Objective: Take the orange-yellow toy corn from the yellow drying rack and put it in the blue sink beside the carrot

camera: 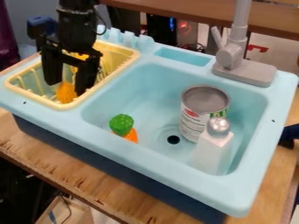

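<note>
Camera view: end effector spread over rack, sink on wooden table, board behind.

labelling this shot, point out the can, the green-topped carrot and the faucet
can (pixel 194 114): camera view, on its side below the rim
green-topped carrot (pixel 121 124): camera view, on its green top
faucet (pixel 230 55): camera view, on the round body above its base

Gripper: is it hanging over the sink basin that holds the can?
No, the gripper hangs at the yellow dish rack, outside the basin where the can stands.
</note>
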